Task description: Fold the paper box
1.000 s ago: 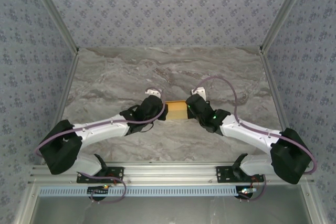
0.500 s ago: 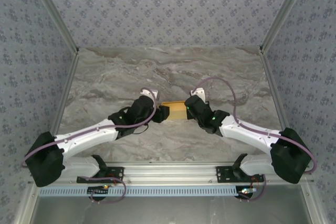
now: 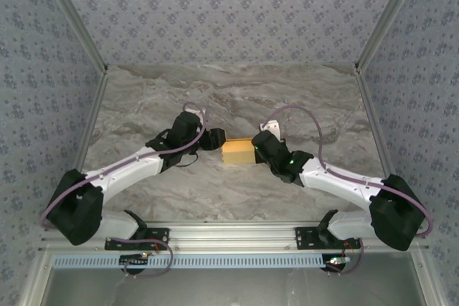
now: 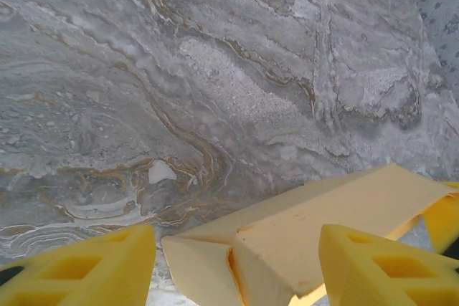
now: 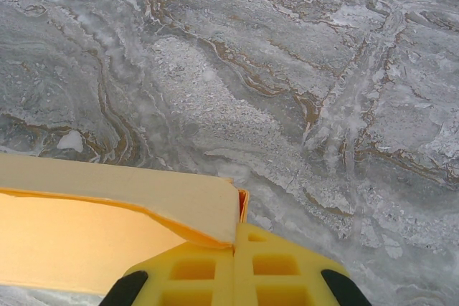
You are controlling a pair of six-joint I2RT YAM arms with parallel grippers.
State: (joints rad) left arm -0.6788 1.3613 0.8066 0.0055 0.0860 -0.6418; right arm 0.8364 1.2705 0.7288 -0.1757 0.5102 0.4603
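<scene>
While right gripper [image 3: 254, 150] pinches one end of the paper box [image 3: 237, 151], left gripper [image 3: 216, 138] gapes just beside it, arms angled inward.

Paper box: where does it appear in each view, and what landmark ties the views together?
Top external: paper box at mid-table, touching the right gripper.
Left wrist: paper box at bottom right, between the left gripper's fingers.
Right wrist: paper box at bottom left, its flap edge in the right gripper's closed fingers.
Landmark: a white fleck in the marble beyond the box, seen in both wrist views.
</scene>
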